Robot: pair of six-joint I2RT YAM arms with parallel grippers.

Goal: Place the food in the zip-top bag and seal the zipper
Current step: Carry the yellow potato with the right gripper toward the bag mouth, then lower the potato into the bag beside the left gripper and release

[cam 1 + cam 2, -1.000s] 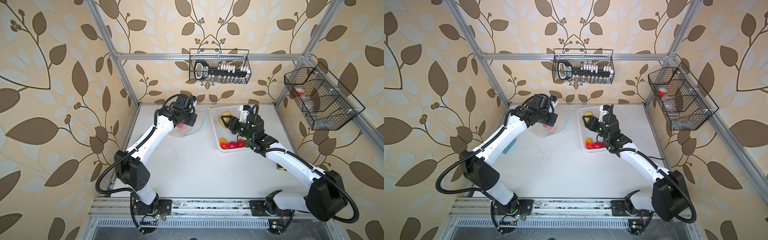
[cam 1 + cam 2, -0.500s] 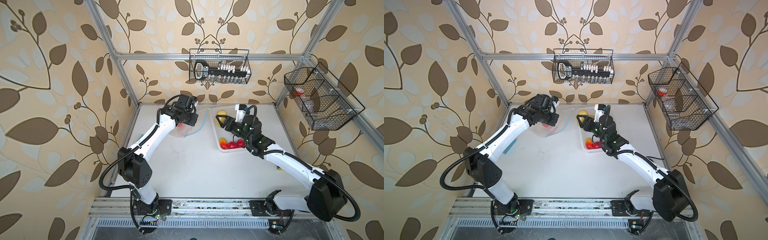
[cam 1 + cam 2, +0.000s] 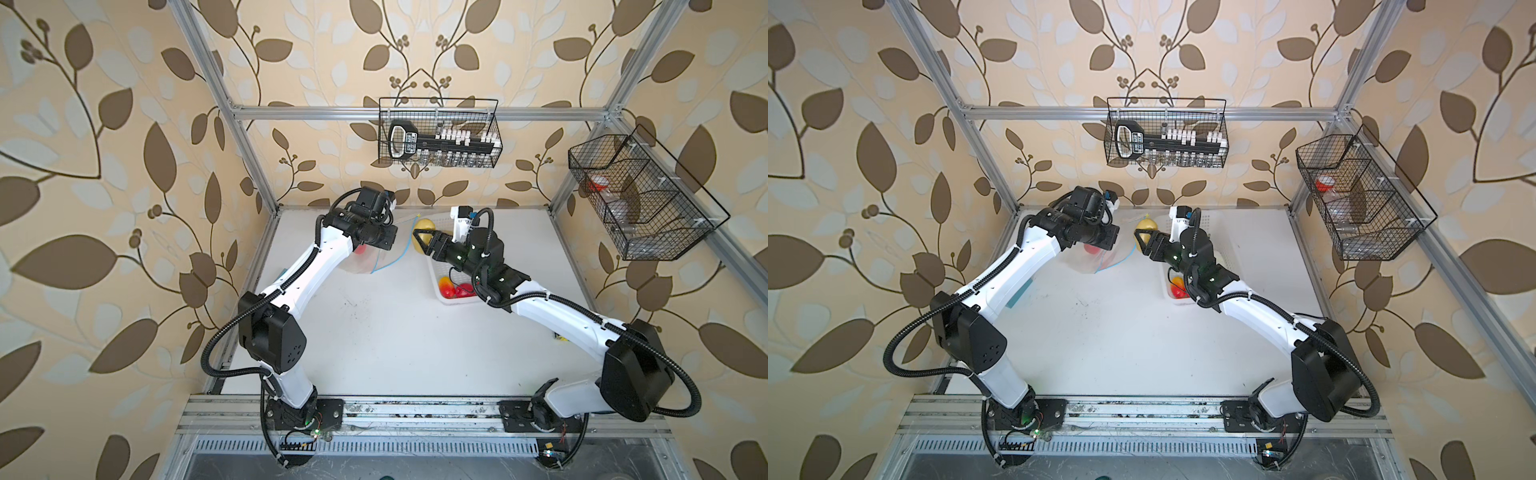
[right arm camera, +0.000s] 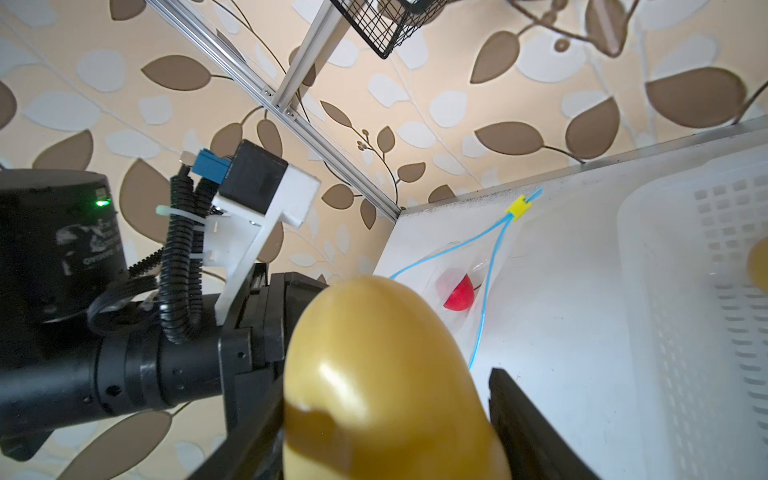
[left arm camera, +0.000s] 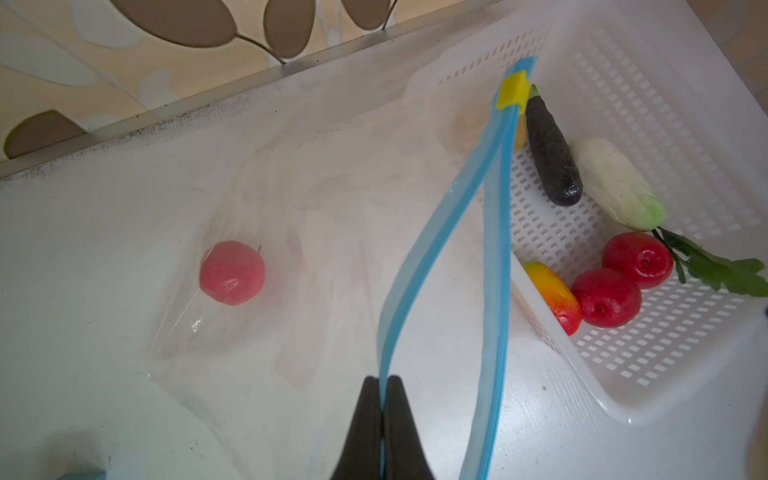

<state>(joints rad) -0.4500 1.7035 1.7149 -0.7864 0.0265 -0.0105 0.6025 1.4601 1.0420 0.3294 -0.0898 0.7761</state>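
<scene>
My left gripper [image 5: 383, 380] is shut on one lip of the blue zipper [image 5: 419, 249] and holds the mouth of the clear zip-top bag [image 5: 291, 208] apart. A red tomato [image 5: 232, 272] lies inside the bag. My right gripper [image 4: 388, 386] is shut on a yellow-tan potato [image 4: 374, 365]; in both top views it hangs in the air just right of the bag [image 3: 365, 264]. More food lies in the white basket [image 5: 665, 104]: an eggplant [image 5: 550, 153], a cabbage [image 5: 615, 183], two red tomatoes [image 5: 638, 259], a mango [image 5: 552, 297] and a green leaf [image 5: 723, 270].
The white perforated basket [image 3: 446, 299] stands right of the bag, partly under my right arm. Wire baskets hang on the back wall [image 3: 438, 133] and the right frame [image 3: 640, 199]. A teal item [image 3: 1021, 293] lies beside my left arm near the table's left edge.
My right gripper has risen out of the basket with the potato and swung left toward the bag's mouth. My left gripper has kept its hold on the zipper lip, shifting only slightly.
</scene>
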